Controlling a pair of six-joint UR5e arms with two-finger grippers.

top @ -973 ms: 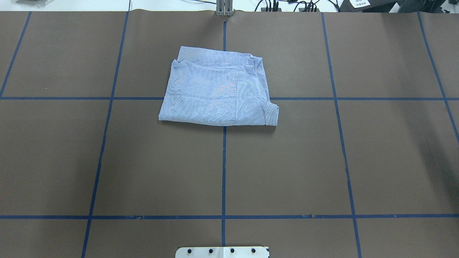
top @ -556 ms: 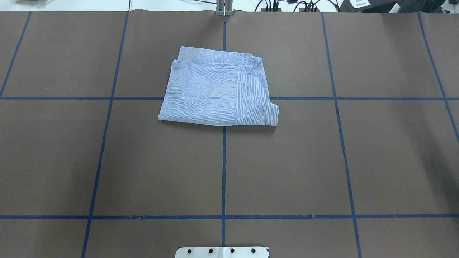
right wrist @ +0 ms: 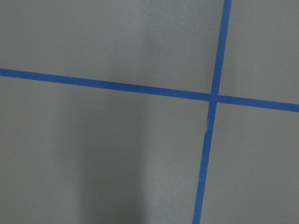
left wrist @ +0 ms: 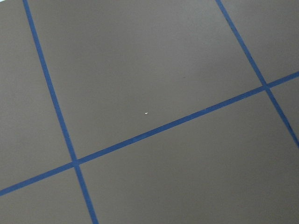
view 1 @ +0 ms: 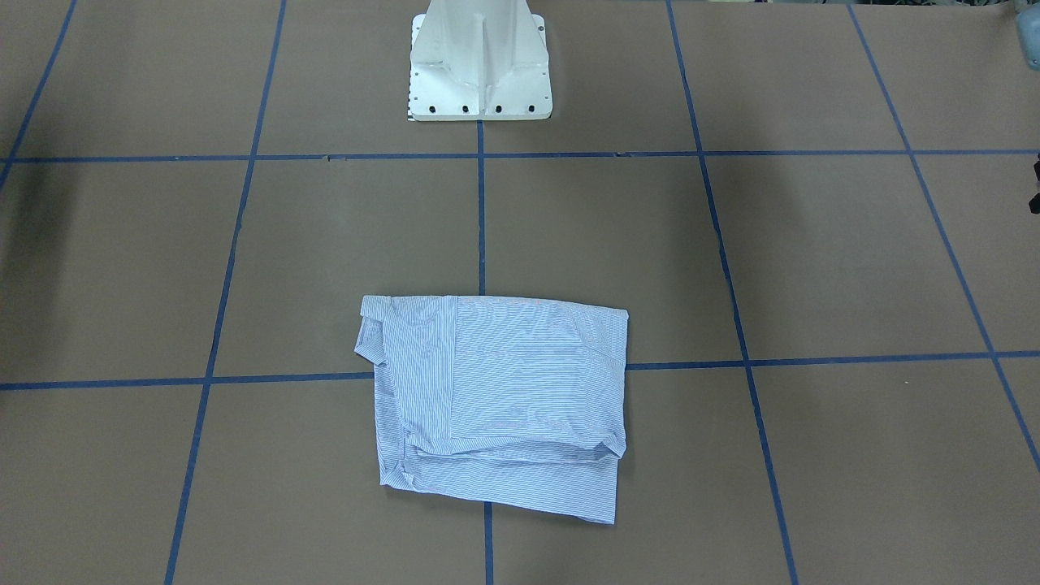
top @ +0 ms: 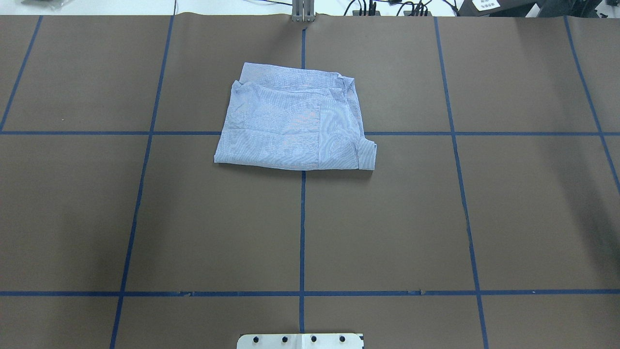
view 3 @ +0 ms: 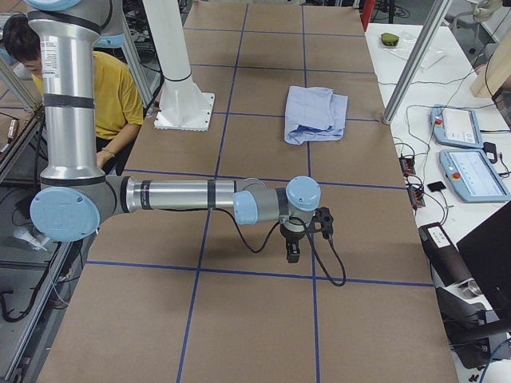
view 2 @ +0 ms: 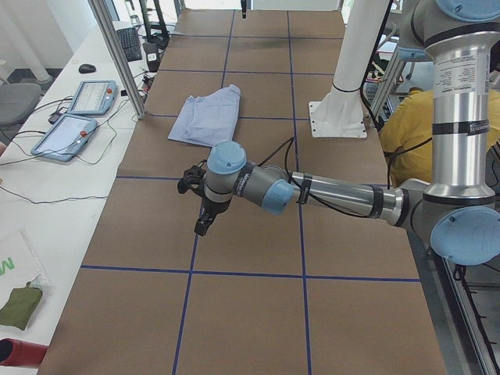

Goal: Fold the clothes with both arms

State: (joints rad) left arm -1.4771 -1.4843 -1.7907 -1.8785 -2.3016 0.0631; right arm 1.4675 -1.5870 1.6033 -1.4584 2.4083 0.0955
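The light blue striped shirt [top: 290, 126] lies folded into a rough rectangle at the far middle of the brown table, and also shows in the front view [view 1: 496, 398]. Neither gripper touches it. The left arm's gripper [view 2: 201, 226] hangs over bare table well to the left of the shirt [view 2: 207, 117]. The right arm's gripper [view 3: 292, 251] hangs over bare table well to the right of the shirt [view 3: 315, 113]. Both grippers show only in the side views, and both are open. Both wrist views show only table and blue tape lines.
The white pedestal base [view 1: 479, 73] stands at the near middle edge. Blue tape lines grid the brown table [top: 387, 218]. Control tablets [view 3: 463, 152] and an aluminium post [view 2: 117, 55] stand past the far edge. A person in yellow [view 3: 120, 96] sits behind the robot.
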